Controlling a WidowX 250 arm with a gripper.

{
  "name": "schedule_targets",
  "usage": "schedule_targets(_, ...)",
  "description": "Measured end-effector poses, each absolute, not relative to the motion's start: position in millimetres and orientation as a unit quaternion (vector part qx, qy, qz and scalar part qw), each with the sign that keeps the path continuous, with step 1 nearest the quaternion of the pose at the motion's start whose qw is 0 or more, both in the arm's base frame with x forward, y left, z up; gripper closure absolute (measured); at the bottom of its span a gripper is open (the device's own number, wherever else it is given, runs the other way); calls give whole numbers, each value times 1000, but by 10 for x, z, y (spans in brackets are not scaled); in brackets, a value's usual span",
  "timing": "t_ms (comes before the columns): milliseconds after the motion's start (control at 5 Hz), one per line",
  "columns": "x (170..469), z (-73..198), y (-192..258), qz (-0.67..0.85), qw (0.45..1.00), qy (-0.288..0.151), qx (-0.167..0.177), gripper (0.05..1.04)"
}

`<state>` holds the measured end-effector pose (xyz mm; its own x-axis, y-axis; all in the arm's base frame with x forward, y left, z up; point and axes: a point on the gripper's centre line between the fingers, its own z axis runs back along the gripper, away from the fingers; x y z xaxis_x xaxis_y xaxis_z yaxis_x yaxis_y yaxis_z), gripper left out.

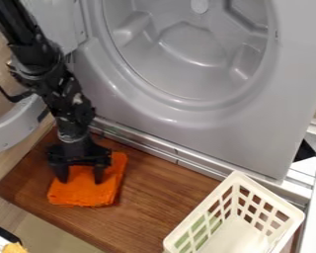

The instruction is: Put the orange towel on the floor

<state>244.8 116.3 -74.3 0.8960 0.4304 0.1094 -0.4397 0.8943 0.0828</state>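
Observation:
The gripper (80, 179) is at the left, hanging over the folded orange towel (88, 191). Its two fingers stand apart, so it is open, with the tips at or just above the towel's top; whether they touch it I cannot tell. The towel lies flat on a brown wooden board (157, 197), its upper part partly hidden beneath the gripper.
Behind the board stands a grey washing machine front (187, 118) with a round opening, its door (19, 128) swung out at the left. A cream slotted basket (234, 180) occupies the lower right. Something yellow (14, 248) shows at the bottom left corner.

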Motion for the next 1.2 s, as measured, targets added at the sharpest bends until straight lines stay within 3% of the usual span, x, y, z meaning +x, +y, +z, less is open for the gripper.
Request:
schedule_targets(400,2364,-717,1176,232,971,-36,49,84)
schedule_targets(1200,2367,-110,932,200,975,-84,44,84)
